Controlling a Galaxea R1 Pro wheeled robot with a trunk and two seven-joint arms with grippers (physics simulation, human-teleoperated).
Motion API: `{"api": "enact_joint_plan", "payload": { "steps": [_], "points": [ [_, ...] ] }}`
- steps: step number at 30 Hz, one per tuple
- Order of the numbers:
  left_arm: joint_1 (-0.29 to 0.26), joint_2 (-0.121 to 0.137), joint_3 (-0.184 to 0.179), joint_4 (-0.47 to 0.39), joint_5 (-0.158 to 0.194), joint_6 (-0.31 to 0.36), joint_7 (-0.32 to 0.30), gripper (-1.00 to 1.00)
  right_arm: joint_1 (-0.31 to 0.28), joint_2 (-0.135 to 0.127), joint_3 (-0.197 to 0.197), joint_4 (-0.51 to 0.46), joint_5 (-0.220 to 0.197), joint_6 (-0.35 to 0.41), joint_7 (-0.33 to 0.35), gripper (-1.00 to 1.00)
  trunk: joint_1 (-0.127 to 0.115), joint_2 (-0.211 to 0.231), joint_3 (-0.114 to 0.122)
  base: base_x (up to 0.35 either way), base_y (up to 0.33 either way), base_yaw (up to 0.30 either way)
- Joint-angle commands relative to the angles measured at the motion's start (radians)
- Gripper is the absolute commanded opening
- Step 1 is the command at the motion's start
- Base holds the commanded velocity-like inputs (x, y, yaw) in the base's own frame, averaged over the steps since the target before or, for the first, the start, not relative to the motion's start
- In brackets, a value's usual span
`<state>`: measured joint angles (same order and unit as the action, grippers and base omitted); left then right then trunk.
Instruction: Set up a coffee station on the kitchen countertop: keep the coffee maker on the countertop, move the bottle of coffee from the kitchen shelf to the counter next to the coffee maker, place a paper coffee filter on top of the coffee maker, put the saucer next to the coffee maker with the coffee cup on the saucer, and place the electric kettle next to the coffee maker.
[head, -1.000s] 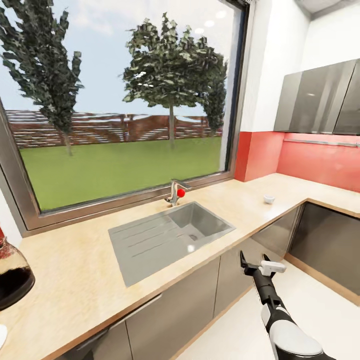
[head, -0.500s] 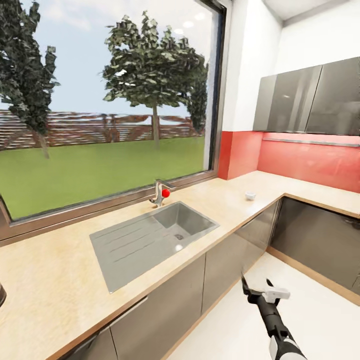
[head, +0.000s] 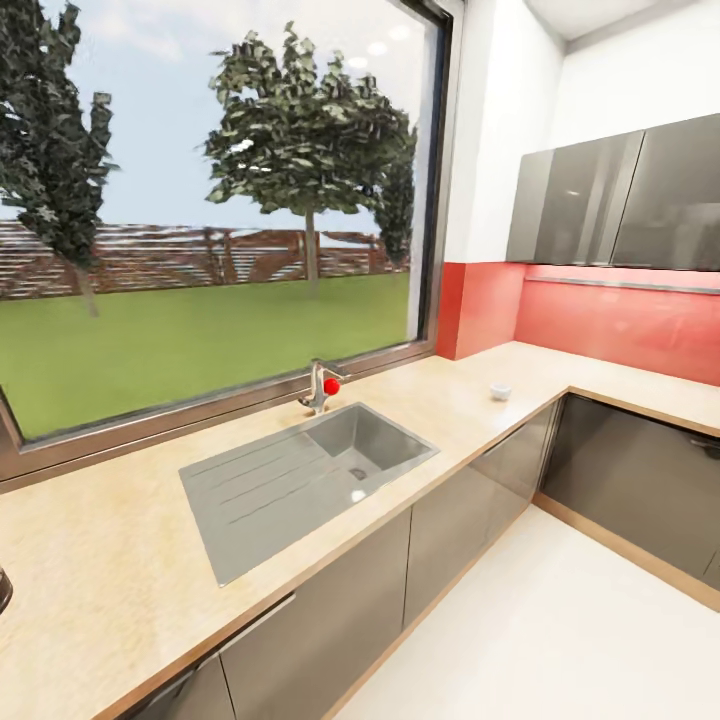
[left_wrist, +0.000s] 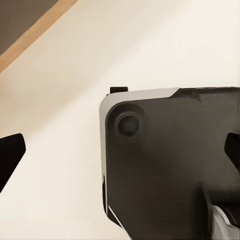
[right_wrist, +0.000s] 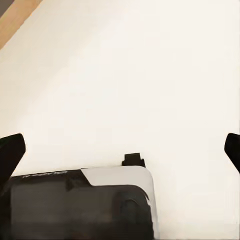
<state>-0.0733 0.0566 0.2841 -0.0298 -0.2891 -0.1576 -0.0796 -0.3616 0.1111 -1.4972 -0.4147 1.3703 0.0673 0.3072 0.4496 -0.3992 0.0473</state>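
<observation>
Well, cup (head: 500, 391) sits right of centre on countertop (head: 120, 540): light, fragile, grab its rim; both grippers' jaws wide, empty.

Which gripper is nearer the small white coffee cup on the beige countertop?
Probably right, but uncertain. The coffee cup stands toward the robot's right on the countertop; the left gripper and right gripper both hang open over the pale floor, beside the robot's dark base.

1. We see the worktop (head: 90, 560) lying bare to the left of the sink (head: 300, 475).
2. The tap (head: 320, 385) rises behind the sink, against the window (head: 200, 200).
3. A small white cup (head: 500, 391) stands alone near the worktop's corner.
4. Wall cabinets (head: 620, 200) overhang the far run.
</observation>
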Motion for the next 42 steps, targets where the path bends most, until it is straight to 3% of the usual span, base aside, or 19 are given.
{"api": "enact_joint_plan", "payload": {
  "steps": [1, 3, 7, 18, 26, 27, 29, 32, 35, 38, 39, 40, 41, 42],
  "points": [
    [0.000, -0.001, 0.009, 0.001, -0.008, -0.005, -0.003, 1.00, 0.024, 0.002, -0.005, 0.022, 0.008, 0.029, 0.000, 1.00, 0.000, -0.001, 0.000, 0.000, 0.000, 0.000],
    [-0.001, -0.001, 0.009, -0.005, -0.010, -0.010, -0.003, 1.00, 0.078, 0.001, -0.005, 0.100, 0.028, 0.050, -0.008, 1.00, 0.000, -0.001, 0.000, 0.000, 0.000, 0.000],
    [-0.001, -0.002, 0.010, -0.006, -0.008, -0.010, -0.003, 1.00, 0.142, 0.007, -0.005, 0.142, 0.133, 0.057, -0.015, 1.00, 0.000, -0.001, 0.000, 0.000, 0.000, 0.000],
    [-0.002, -0.001, 0.010, -0.009, -0.008, -0.011, -0.003, 1.00, 0.194, 0.004, -0.006, 0.167, 0.139, 0.060, -0.008, 1.00, 0.000, -0.001, 0.000, 0.000, 0.000, 0.000],
    [-0.002, -0.002, 0.010, -0.010, -0.007, -0.011, -0.003, 1.00, 0.197, -0.003, -0.008, 0.177, 0.139, 0.062, 0.004, 1.00, 0.000, -0.001, 0.001, 0.000, 0.000, -0.042],
    [-0.002, -0.001, 0.009, -0.009, -0.007, -0.011, -0.003, 1.00, 0.197, -0.033, -0.008, 0.177, 0.140, 0.067, 0.108, 1.00, 0.000, -0.001, 0.001, 0.000, 0.000, -0.255],
    [-0.002, -0.001, 0.010, -0.008, -0.006, -0.011, -0.003, 1.00, 0.197, -0.043, -0.007, 0.175, 0.142, 0.081, 0.184, 1.00, 0.000, -0.001, 0.002, 0.000, 0.000, -0.265],
    [-0.001, -0.002, 0.011, -0.008, -0.005, -0.011, -0.003, 1.00, 0.197, -0.046, -0.004, 0.166, 0.143, 0.089, 0.222, 1.00, 0.000, -0.001, 0.002, 0.000, 0.000, -0.275],
    [-0.002, -0.002, 0.011, -0.010, -0.005, -0.011, -0.003, 1.00, 0.200, -0.042, 0.005, 0.139, 0.140, 0.092, 0.203, 1.00, 0.000, -0.001, 0.001, 0.000, 0.000, -0.283],
    [-0.002, -0.002, 0.010, -0.010, -0.006, -0.011, -0.003, 1.00, 0.201, -0.040, 0.072, 0.132, 0.122, 0.092, 0.195, 1.00, 0.000, -0.001, -0.002, 0.000, 0.000, -0.229],
    [-0.002, -0.002, 0.009, -0.010, -0.006, -0.011, -0.003, 1.00, 0.202, -0.040, 0.120, 0.135, 0.094, 0.092, 0.193, 1.00, 0.000, -0.001, -0.003, 0.000, 0.000, -0.182],
    [-0.002, -0.001, 0.009, -0.009, -0.005, -0.011, -0.003, 1.00, 0.211, -0.040, 0.293, 0.150, -0.097, 0.094, 0.190, 1.00, 0.000, -0.001, -0.004, 0.000, 0.000, -0.054],
    [-0.002, -0.001, 0.010, -0.009, -0.005, -0.011, -0.003, 1.00, 0.215, -0.041, 0.362, 0.155, -0.182, 0.095, 0.189, 1.00, 0.000, -0.001, -0.006, 0.000, 0.000, -0.034],
    [-0.002, -0.001, 0.010, -0.009, -0.005, -0.011, -0.003, 1.00, 0.217, -0.041, 0.399, 0.159, -0.224, 0.097, 0.188, 1.00, 0.000, -0.001, -0.007, 0.000, 0.000, -0.027]
  ]
}}
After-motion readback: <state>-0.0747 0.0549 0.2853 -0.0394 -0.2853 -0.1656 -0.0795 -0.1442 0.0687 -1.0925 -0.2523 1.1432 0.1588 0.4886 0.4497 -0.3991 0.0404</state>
